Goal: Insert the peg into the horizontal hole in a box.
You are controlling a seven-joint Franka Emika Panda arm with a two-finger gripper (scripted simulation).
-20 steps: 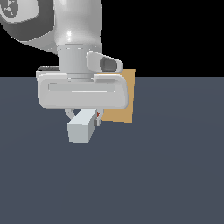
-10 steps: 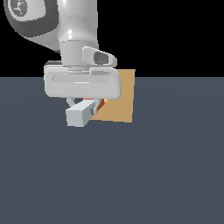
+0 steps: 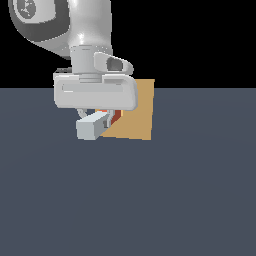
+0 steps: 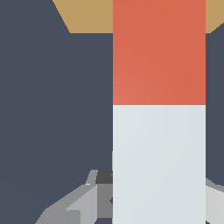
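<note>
In the exterior view the gripper (image 3: 98,114) hangs low over the dark floor (image 3: 150,200), its broad grey-white body covering most of what it carries. The peg (image 3: 94,124) pokes out below it, the pale end facing the camera and a sliver of the orange-red half showing behind, hard against the face of the tan box (image 3: 137,112). The hole itself is hidden by the gripper and peg, so whether the tip has gone in cannot be read here; the orange end looks at least to have reached the box face. In the wrist view the peg (image 4: 159,109) runs straight away from the camera, pale half near, orange-red half far, its far end overlapping the box (image 4: 85,15) at the edge of the picture. Grey fingers (image 4: 72,203) sit on either side of the pale half, so the gripper looks closed on the peg. Judged from this, pick-up and lining up are done; pushing the peg fully home is what remains.
</note>
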